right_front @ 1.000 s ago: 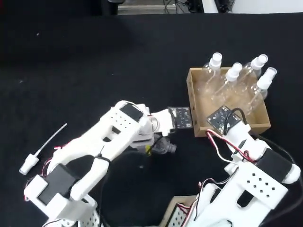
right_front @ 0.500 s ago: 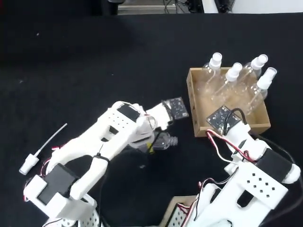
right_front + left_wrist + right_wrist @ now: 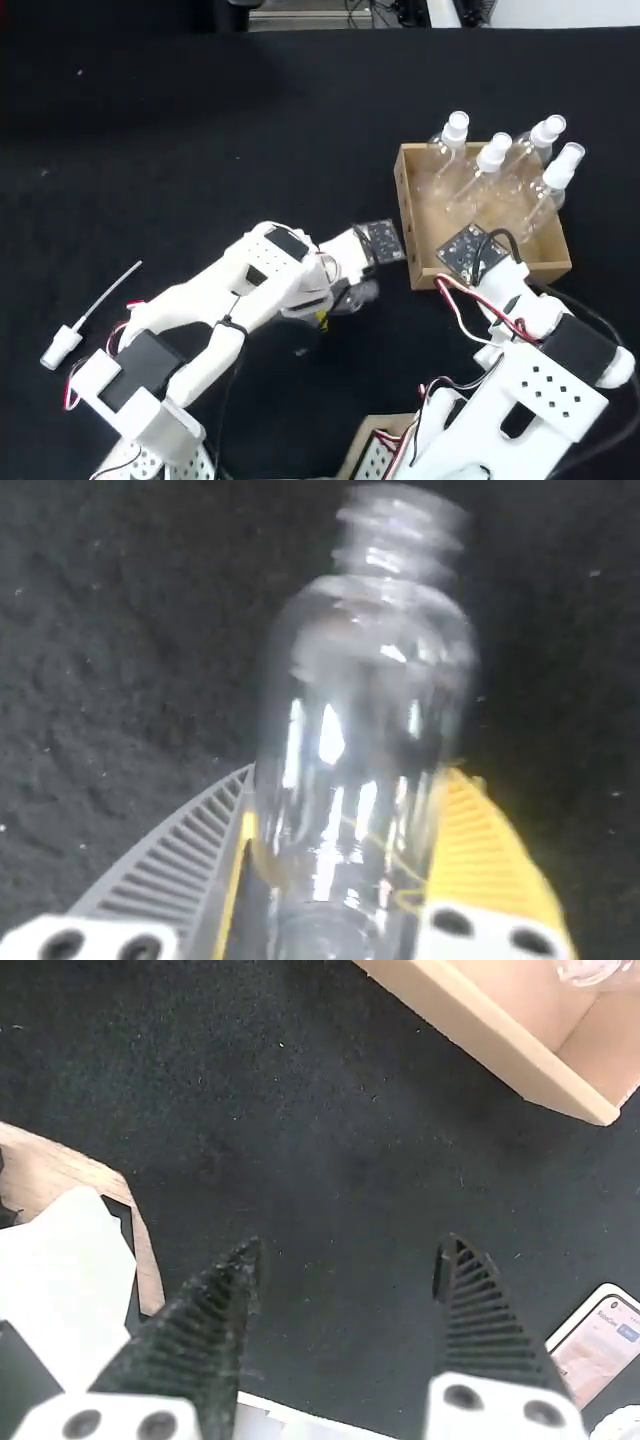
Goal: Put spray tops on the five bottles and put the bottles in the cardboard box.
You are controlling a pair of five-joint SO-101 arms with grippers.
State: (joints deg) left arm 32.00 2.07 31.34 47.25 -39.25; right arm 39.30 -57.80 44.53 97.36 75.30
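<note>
Right wrist view: phone print unreadable; right pincer holds nothing.

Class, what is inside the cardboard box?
Four clear bottles with white spray tops rest in the cardboard box. The right arm covers part of its near side, hiding that floor.

Bright even light, glints on bottle

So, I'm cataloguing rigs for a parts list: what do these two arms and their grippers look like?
The left arm and right arm are white, blocky plastic with black motor blocks, dotted holes and red, black and white wires. Each wrist carries a dark circuit board. The right gripper has ribbed, tapered fingers; the left gripper shows yellow on its fingers.
</note>
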